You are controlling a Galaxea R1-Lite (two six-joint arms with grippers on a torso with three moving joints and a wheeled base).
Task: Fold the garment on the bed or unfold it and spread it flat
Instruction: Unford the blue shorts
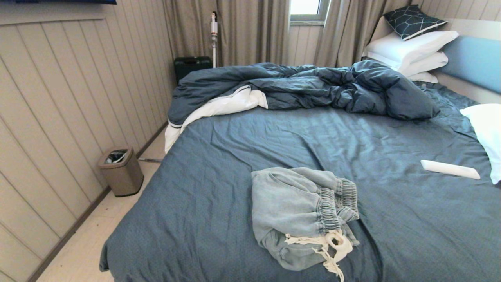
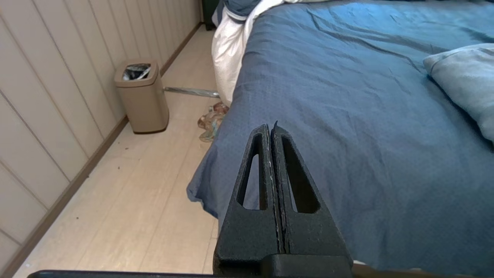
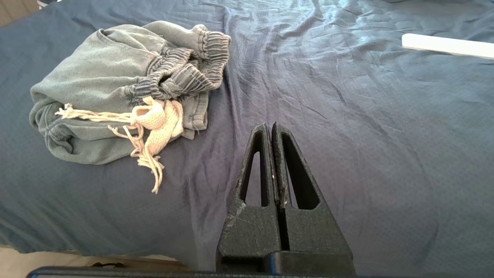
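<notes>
Lying crumpled on the bed (image 1: 219, 156), the garment (image 1: 297, 211) sits apart from both closed jaws.

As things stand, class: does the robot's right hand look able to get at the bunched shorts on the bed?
Probably yes. The right hand, shut and empty, hovers over bare sheet of the bed beside the shorts. Nothing lies between them, and the white bar is off to the other side. It must open first.
</notes>
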